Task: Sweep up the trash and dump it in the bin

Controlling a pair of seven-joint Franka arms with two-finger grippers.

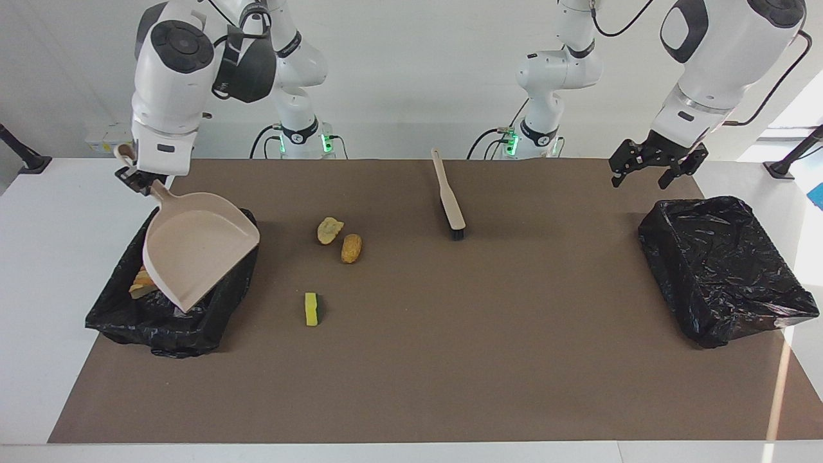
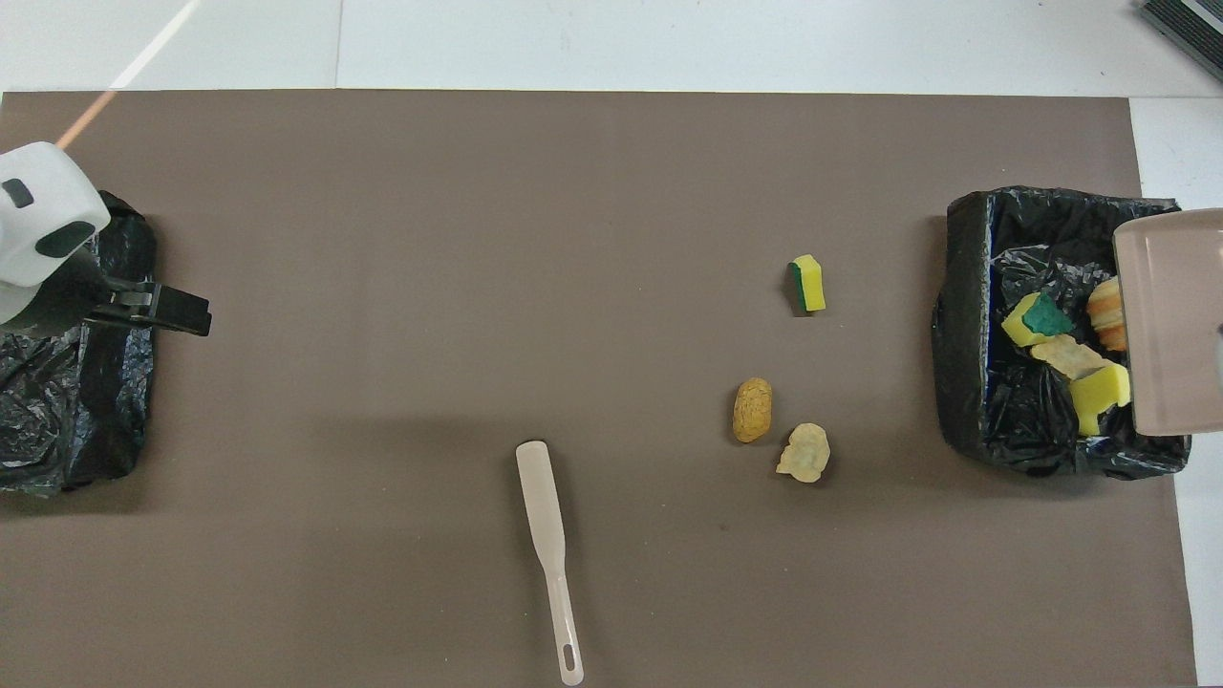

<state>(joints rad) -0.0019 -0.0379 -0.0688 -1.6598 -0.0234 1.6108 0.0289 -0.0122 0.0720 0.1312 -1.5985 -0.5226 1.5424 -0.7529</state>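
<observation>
Your right gripper is clamped on the handle of the beige dustpan, which hangs tilted over the bin at the right arm's end of the table, pan mouth pointing down into the black liner. In the overhead view most of the pan's broad face shows, at about 3 o'clock.

Trash already in that bin: a green-backed yellow sponge chunk, a pale tan piece, a second yellow chunk, and a striped orange-tan piece partly under the pan.

Trash on the brown mat, all toward the right arm's end: a yellow-green sponge piece, farthest from the robots of the three. An orange-brown oval lump and a pale tan lump sit just beside each other, nearer to the robots, not touching that you can see.

The brush lies flat on the mat at roughly 6 o'clock in the overhead view, bristle end farther from the robots, handle toward them. Nothing touches it.

Your left gripper waits with its jaws wide and nothing in them, over the near rim of the second bin at the left arm's end. That liner looks crumpled; no trash visible in it.
</observation>
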